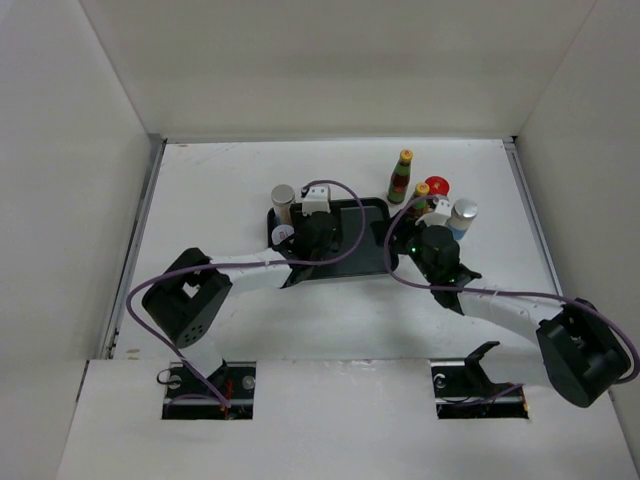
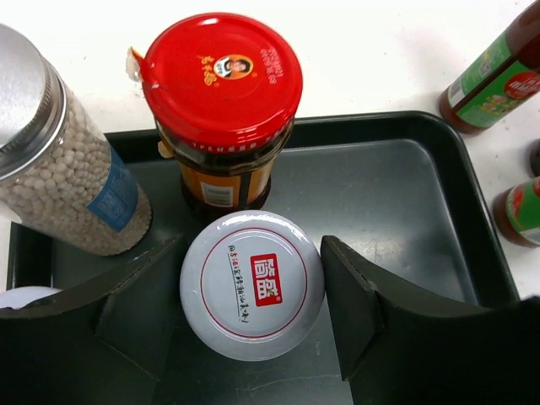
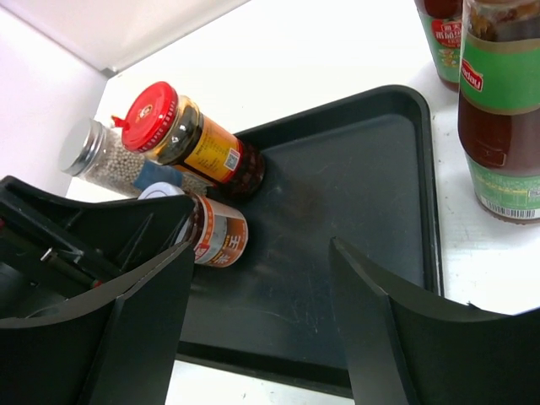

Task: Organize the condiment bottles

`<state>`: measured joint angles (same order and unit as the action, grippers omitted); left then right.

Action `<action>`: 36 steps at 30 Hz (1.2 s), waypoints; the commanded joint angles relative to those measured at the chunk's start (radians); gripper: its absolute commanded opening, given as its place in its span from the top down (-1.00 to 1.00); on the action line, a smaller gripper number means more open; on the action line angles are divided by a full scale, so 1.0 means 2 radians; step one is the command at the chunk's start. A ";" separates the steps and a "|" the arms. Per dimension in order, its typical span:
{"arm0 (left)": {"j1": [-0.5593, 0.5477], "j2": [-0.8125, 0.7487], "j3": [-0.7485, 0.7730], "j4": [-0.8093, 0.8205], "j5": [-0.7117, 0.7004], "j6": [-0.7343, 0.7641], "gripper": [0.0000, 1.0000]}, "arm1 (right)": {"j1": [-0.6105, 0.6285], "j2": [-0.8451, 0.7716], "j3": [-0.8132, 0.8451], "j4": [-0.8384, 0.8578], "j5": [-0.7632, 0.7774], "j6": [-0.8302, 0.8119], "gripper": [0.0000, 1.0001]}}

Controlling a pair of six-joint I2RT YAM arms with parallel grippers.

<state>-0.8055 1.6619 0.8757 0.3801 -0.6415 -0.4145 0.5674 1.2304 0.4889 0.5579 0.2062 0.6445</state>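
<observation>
A white-lidded jar stands on the black tray, and my left gripper is shut on it, one finger against each side. Just beyond it on the tray stand a red-capped jar and a silver-lidded jar of white grains. My right gripper hangs open over the tray's right half with nothing between its fingers. From there I see the held jar, the red-capped jar and the silver-lidded jar.
Right of the tray, on the table, stand two yellow-capped sauce bottles, another red-capped jar and a white-blue bottle. A further white lid shows at the tray's left end. White walls enclose the table.
</observation>
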 commanded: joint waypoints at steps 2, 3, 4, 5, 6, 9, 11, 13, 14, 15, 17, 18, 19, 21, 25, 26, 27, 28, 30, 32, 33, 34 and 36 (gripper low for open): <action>0.003 -0.012 -0.004 0.084 -0.025 0.005 -0.12 | -0.005 0.000 -0.002 0.034 0.004 0.003 -0.47; 0.003 -0.013 -0.006 0.084 -0.027 0.006 -0.17 | -0.006 0.001 -0.002 0.034 0.001 0.003 -0.47; 0.003 -0.016 -0.010 0.084 -0.029 0.006 -0.20 | -0.007 0.003 -0.001 0.032 0.001 0.004 -0.49; 0.003 -0.016 -0.011 0.085 -0.030 0.006 -0.21 | -0.007 0.003 -0.001 0.032 0.001 0.003 -0.50; 0.003 -0.018 -0.014 0.085 -0.033 0.006 -0.24 | -0.005 0.002 0.000 0.032 0.003 0.001 -0.52; 0.003 -0.027 -0.019 0.085 -0.039 0.008 -0.47 | -0.006 0.007 0.000 0.035 0.001 0.002 -0.57; 0.003 -0.032 -0.022 0.087 -0.038 0.011 -0.56 | -0.005 0.011 0.006 0.029 -0.002 0.000 -0.59; 0.003 -0.036 -0.023 0.090 -0.034 0.013 -0.63 | -0.004 0.013 0.007 0.032 -0.003 -0.003 -0.61; 0.000 -0.041 -0.022 0.088 -0.034 0.015 -0.66 | -0.002 0.016 0.009 0.033 -0.007 -0.006 -0.57; -0.002 -0.047 -0.022 0.091 -0.034 0.019 -0.67 | 0.002 0.020 0.015 0.029 -0.014 -0.008 -0.42; -0.008 -0.062 -0.023 0.097 -0.034 0.026 -0.67 | 0.010 0.027 0.021 0.026 -0.023 -0.006 0.00; -0.009 -0.069 -0.022 0.100 -0.032 0.031 -0.66 | 0.015 0.032 0.023 0.025 -0.024 -0.004 0.20; -0.013 -0.079 -0.021 0.102 -0.029 0.035 -0.64 | 0.019 0.037 0.026 0.025 -0.025 -0.003 0.32; -0.017 -0.105 -0.021 0.110 -0.016 0.048 -0.50 | 0.026 0.055 0.038 0.016 -0.028 -0.002 0.52; -0.018 -0.169 -0.038 0.118 0.003 0.055 0.40 | 0.039 0.094 0.060 -0.001 -0.038 0.004 0.62; -0.014 -0.186 -0.047 0.115 0.004 0.052 0.54 | 0.043 0.106 0.066 -0.001 -0.042 0.009 0.63; -0.012 -0.203 -0.057 0.113 0.004 0.049 0.62 | 0.046 0.116 0.072 -0.001 -0.048 0.013 0.63; -0.006 -0.217 -0.069 0.111 0.003 0.045 0.64 | 0.050 0.126 0.077 0.002 -0.054 0.016 0.63; 0.004 -0.246 -0.099 0.105 0.002 0.026 0.64 | 0.059 0.146 0.088 0.004 -0.062 0.029 0.63; 0.020 -0.276 -0.137 0.097 -0.004 0.001 0.63 | 0.066 0.162 0.101 0.005 -0.066 0.036 0.63; 0.030 -0.290 -0.156 0.092 -0.008 -0.014 0.61 | 0.069 0.170 0.106 0.004 -0.066 0.037 0.62; 0.040 -0.302 -0.175 0.088 -0.014 -0.029 0.59 | 0.072 0.177 0.113 0.001 -0.065 0.038 0.62; 0.057 -0.328 -0.211 0.075 -0.018 -0.057 0.54 | 0.078 0.191 0.123 -0.001 -0.062 0.044 0.60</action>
<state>-0.7277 1.0573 0.5343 0.5652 -0.6552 -0.4225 0.7048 1.5929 0.6769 0.5312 0.0963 0.7002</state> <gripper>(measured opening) 0.223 0.198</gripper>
